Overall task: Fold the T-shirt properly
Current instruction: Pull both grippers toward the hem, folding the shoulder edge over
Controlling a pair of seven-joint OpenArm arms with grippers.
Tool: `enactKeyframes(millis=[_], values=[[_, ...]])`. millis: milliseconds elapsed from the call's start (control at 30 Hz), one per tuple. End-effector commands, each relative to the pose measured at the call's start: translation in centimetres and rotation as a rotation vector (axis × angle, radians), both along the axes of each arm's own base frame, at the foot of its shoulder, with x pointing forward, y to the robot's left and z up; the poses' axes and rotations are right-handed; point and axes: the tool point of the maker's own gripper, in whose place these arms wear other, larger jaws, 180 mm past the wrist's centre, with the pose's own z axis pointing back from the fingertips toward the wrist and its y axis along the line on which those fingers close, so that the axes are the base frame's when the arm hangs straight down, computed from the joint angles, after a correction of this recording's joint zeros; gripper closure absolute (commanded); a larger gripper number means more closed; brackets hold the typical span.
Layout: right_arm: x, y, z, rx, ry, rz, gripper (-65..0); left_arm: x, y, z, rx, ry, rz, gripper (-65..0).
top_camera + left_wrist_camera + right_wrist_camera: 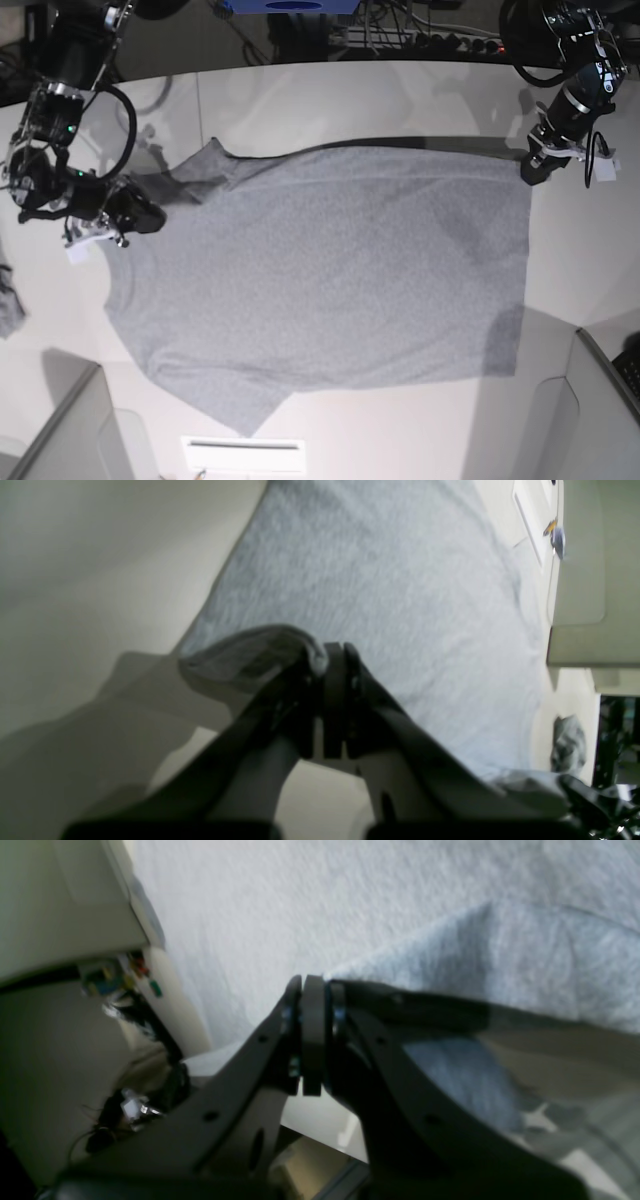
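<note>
While both jaws pinch it, one edge of the T-shirt (330,270) is held up off the table.

No legible text, label, brand, number or sign found in any view. T-shirt (330,270) showing only plain heather-grey fabric, no lettering visible. Small white tags near the table's (380,100) left and right edges too small to read. Coloured items in the right wrist view's background blurred beyond reading.
</note>
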Motion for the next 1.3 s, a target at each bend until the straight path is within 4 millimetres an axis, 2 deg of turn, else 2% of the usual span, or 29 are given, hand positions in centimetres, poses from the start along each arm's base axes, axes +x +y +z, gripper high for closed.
enactKeyframes(millis=[0,267,433,700,933,1033,1267], values=[[1.4,-0.7,1.5,-0.002,-0.049,-0.005,0.0,0.7,0.7,1.0,0.017,-0.029,0.002,0.0],[3.3,-1.0,2.8,-0.014,-0.086,-0.009,0.0,2.0,2.1,-0.4,-0.014,-0.012,0.04,0.0],[4.1,-2.2,2.3,-0.122,-0.067,-0.019,0.0,3.7,1.6,-0.3,-0.023,-0.024,0.01,0.0],[5.8,-3.0,1.3,-0.095,-0.043,-0.072,0.0,5.4,1.3,-0.8,-0.044,-0.022,-0.008,0.0],[7.7,-1.0,1.4,-0.153,-0.082,-0.011,0.0,5.9,1.4,-0.7,-0.047,-0.029,-0.004,0.0],[8.2,-0.7,1.5,-0.162,-0.09,-0.01,0.0,6.8,2.0,0.0,-0.034,-0.048,-0.005,0.0],[8.8,-1.4,0.2,-0.148,-0.056,-0.05,0.0,8.0,2.3,-0.4,-0.074,-0.018,-0.021,0.0]])
